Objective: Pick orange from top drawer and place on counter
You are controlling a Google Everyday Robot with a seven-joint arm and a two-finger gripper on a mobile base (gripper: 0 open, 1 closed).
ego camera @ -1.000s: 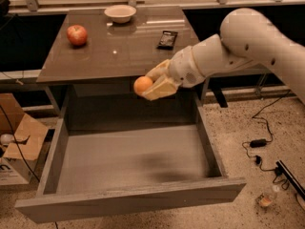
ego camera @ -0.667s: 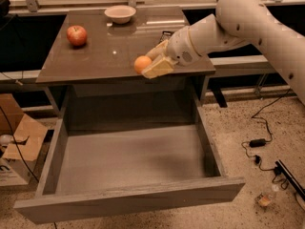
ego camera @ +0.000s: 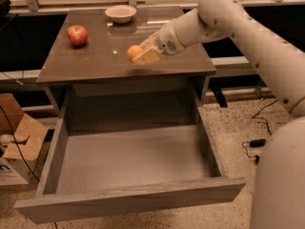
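The small round orange (ego camera: 134, 52) is held in my gripper (ego camera: 142, 54), whose cream fingers (ego camera: 148, 57) close around it from the right. It hangs just above the front part of the glossy brown-grey counter (ego camera: 95, 61). My white arm reaches in from the upper right. The top drawer (ego camera: 128, 161) stands pulled fully out below the counter, its grey wood-grain floor bare, with nothing lying in it.
A red apple (ego camera: 77, 35) sits at the counter's back left. A white bowl (ego camera: 120, 14) sits at the back middle. A cardboard box (ego camera: 16, 151) lies on the floor left of the drawer. Cables (ego camera: 257, 142) lie on the speckled floor at right.
My gripper has carried the orange up from over the drawer's back edge and onward over the counter, away from the drawer. The drawer stays open.
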